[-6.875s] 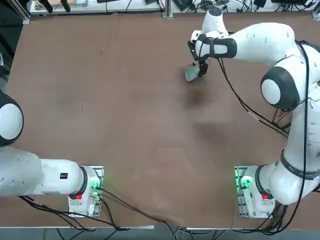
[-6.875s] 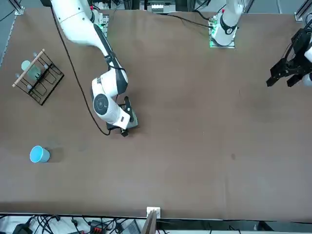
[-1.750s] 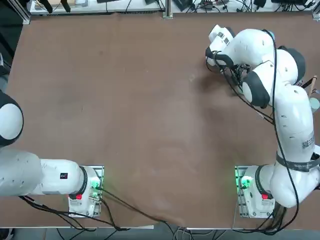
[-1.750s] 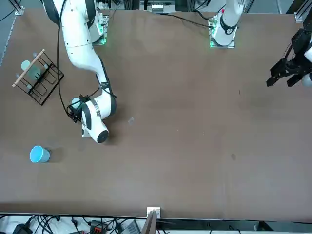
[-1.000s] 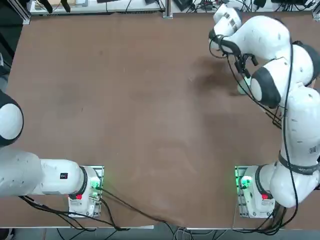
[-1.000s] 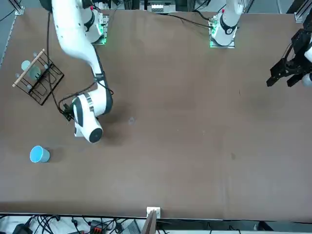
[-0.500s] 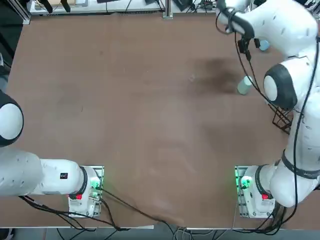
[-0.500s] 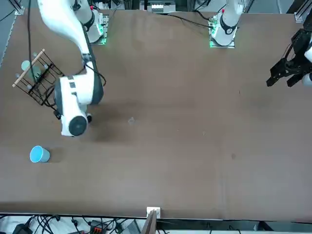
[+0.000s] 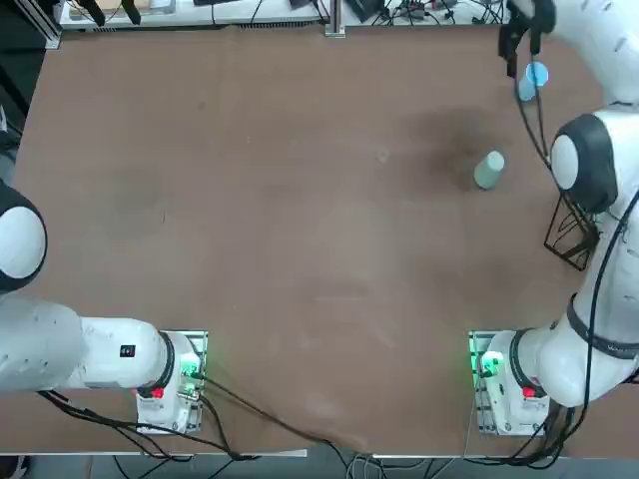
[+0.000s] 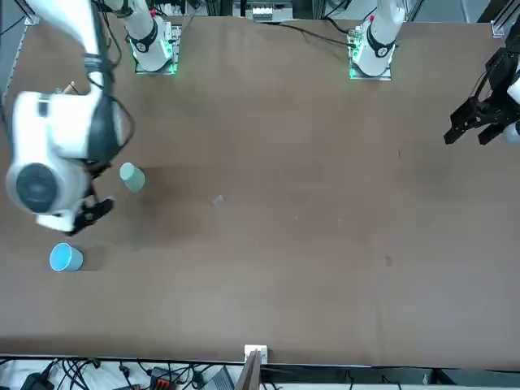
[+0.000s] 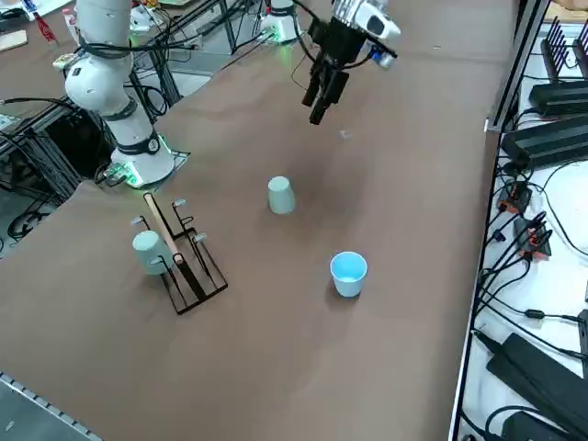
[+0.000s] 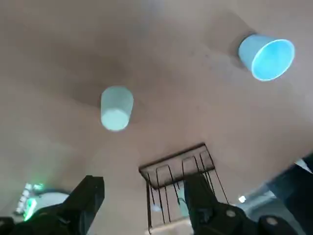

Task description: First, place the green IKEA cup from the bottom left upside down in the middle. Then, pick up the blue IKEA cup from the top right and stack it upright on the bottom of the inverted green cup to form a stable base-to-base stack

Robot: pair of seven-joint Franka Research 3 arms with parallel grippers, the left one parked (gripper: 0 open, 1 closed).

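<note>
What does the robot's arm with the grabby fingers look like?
The smooth, rounded white robot arm has dark grey bands at its joints. Black cables run along it, and its base has glowing green lights and a small red spot. At its end is the black right gripper with two chunky, open fingers.

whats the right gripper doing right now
right gripper: open, holding nothing, above the table with both cups standing free of it
</note>
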